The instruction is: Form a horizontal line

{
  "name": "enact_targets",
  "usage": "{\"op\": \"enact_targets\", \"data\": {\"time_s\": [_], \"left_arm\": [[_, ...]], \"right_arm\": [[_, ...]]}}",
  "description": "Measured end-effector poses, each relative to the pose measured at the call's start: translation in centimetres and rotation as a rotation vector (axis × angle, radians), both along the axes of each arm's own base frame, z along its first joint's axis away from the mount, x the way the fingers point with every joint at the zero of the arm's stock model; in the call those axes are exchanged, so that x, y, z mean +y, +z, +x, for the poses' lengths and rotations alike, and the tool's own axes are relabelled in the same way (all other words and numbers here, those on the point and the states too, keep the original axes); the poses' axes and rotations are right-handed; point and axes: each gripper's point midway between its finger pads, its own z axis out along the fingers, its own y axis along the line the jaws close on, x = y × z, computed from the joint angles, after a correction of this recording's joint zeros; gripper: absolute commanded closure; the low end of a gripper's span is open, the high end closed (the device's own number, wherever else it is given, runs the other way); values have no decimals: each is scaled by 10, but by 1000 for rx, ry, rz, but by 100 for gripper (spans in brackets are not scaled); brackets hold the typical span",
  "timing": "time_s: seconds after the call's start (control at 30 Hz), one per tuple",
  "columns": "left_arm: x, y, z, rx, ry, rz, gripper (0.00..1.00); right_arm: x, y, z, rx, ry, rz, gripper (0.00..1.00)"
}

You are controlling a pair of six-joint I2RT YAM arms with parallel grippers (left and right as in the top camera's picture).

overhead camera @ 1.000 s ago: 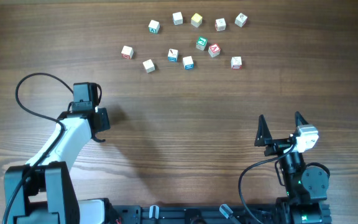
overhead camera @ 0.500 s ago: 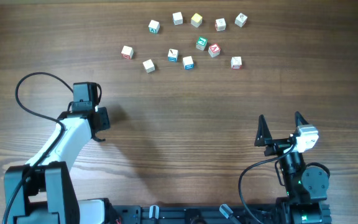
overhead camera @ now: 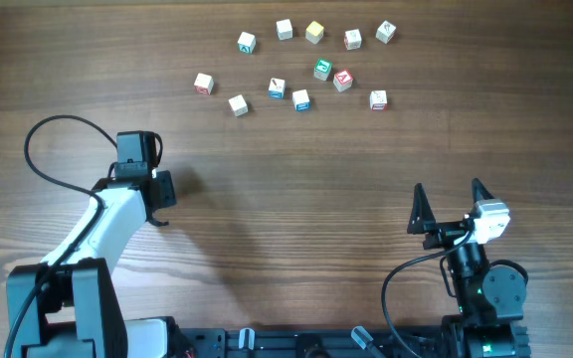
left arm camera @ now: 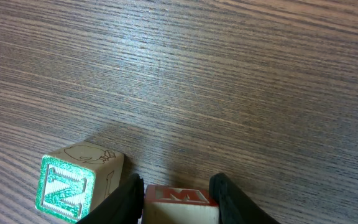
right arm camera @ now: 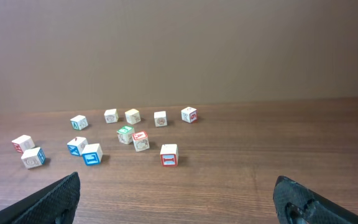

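Overhead, the left end effector (overhead camera: 159,194) hangs over the counter's (overhead camera: 296,199) left side, hiding what lies beneath. Its wrist view shows the horizontal line (left arm camera: 98,163) there: a green N cube (left arm camera: 66,190), then a red M cube (left arm camera: 180,196) between the fingers (left arm camera: 128,199); gripped or released, I cannot tell. Loose cubes (overhead camera: 301,99) scatter far centre. The right end effector (overhead camera: 449,204), near right, gapes empty.

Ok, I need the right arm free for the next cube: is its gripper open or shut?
Open. The right gripper has its fingers spread wide overhead, and its wrist view shows nothing between them.
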Motion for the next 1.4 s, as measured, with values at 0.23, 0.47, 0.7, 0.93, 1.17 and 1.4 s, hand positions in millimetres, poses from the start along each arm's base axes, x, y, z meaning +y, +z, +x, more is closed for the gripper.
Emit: {"op": "enact_targets", "data": {"time_s": [0.23,0.47,0.7,0.93,1.17,1.4], "left_arm": [[0,0,1,-3,0,0,62],[0,0,1,-5,0,0,62],[1,5,12,-56,0,4,60],[3,17,36,-167,0,12,56],[-19,26,60,-274,-64,-108,58],[-87,37,71,-340,-264,-455,57]], "right_arm": [[0,0,0,0,0,0,0],[0,0,0,0,0,0,0],[0,0,0,0,0,0,0],[0,0,0,0,0,0,0],[0,0,0,0,0,0,0],[0,0,0,0,0,0,0]]}}
